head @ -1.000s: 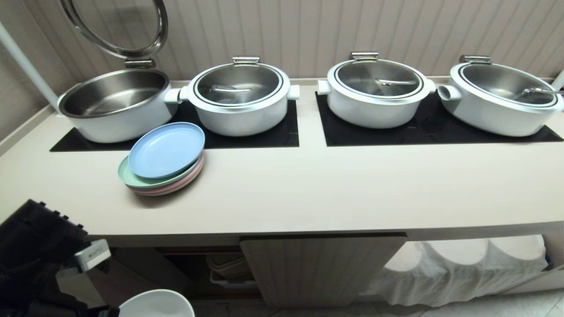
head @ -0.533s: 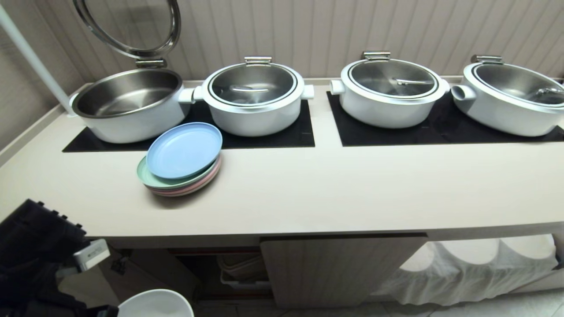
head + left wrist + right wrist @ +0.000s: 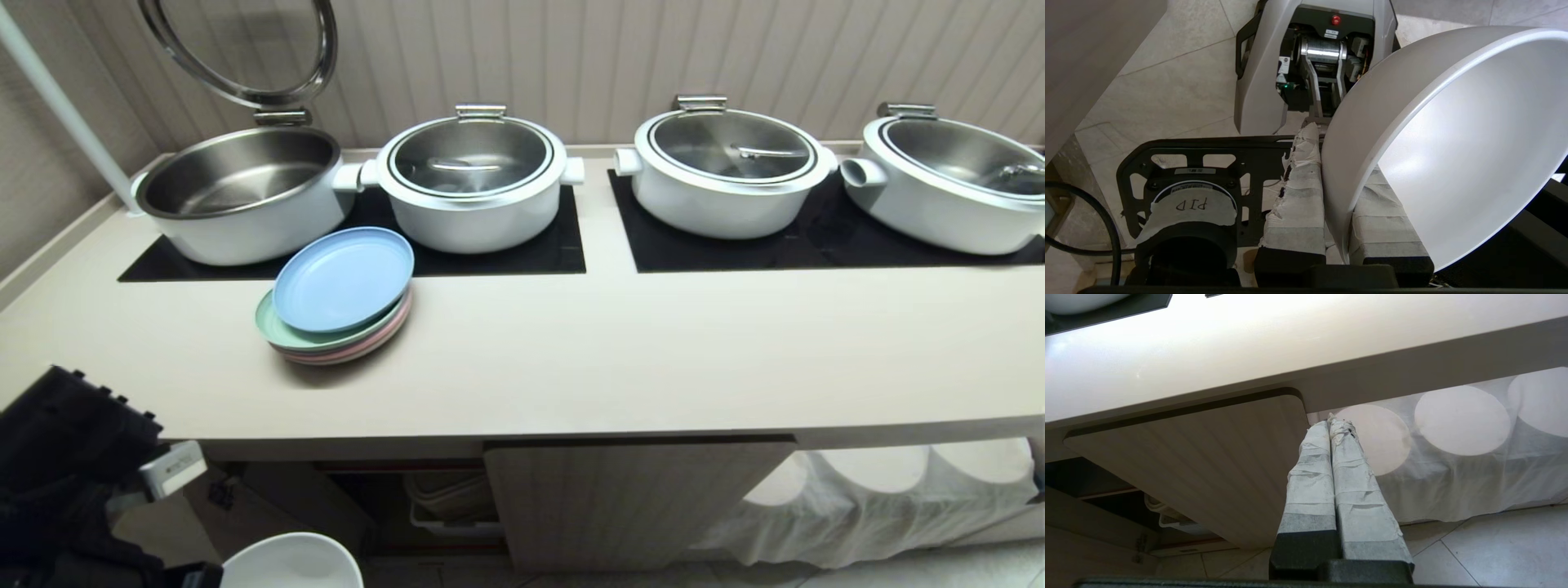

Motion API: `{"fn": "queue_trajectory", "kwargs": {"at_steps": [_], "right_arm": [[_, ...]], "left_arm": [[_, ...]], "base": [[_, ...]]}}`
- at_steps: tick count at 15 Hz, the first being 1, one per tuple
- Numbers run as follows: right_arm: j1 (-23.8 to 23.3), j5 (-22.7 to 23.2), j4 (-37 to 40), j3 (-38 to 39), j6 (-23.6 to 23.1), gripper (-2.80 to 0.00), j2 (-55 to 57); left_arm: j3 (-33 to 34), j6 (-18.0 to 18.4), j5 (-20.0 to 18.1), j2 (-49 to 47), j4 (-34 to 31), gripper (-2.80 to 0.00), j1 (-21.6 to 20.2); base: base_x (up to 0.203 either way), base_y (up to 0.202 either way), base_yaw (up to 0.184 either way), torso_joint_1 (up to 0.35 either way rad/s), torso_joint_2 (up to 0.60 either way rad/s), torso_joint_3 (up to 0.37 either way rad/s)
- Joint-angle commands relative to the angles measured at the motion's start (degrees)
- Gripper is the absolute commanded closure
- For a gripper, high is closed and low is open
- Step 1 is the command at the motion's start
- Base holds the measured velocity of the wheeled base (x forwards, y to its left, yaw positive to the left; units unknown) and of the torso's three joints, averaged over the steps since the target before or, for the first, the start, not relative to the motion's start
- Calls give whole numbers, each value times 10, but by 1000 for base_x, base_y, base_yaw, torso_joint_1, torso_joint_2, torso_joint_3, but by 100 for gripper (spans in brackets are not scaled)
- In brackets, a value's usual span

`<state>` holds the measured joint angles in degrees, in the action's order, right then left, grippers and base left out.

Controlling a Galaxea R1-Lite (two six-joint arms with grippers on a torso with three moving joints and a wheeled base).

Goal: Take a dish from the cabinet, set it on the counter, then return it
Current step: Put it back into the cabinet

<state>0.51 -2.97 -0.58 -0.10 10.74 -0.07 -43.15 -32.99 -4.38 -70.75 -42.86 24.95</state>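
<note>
Both pairs of fingers are wrapped in frayed white tape over black mounts. The grey-shelled base is marked by a red button.

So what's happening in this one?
The robot's left claw is shut on the rim of a white bowl, held low in front of the cabinet, below the edge of the counter. One cabinet door is open beside it. The bowl is not on the counter yet; only a stack of pastel plates and four large pots sit there. The right claw is shut, empty, and parked low by the cabinet door.
</note>
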Motion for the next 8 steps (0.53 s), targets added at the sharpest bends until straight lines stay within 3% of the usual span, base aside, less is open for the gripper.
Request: {"fn": "queue_trajectory", "kwargs": {"at_steps": [1, 8], "right_arm": [[1, 0, 0, 0, 1, 0, 1], [1, 0, 0, 0, 1, 0, 1]], "left_arm": [[1, -2, 0, 0, -3, 0, 0], [2, -4, 0, 0, -3, 0, -1]], "base": [[0, 0, 0, 0, 0, 0], [0, 0, 0, 0, 0, 0]]}}
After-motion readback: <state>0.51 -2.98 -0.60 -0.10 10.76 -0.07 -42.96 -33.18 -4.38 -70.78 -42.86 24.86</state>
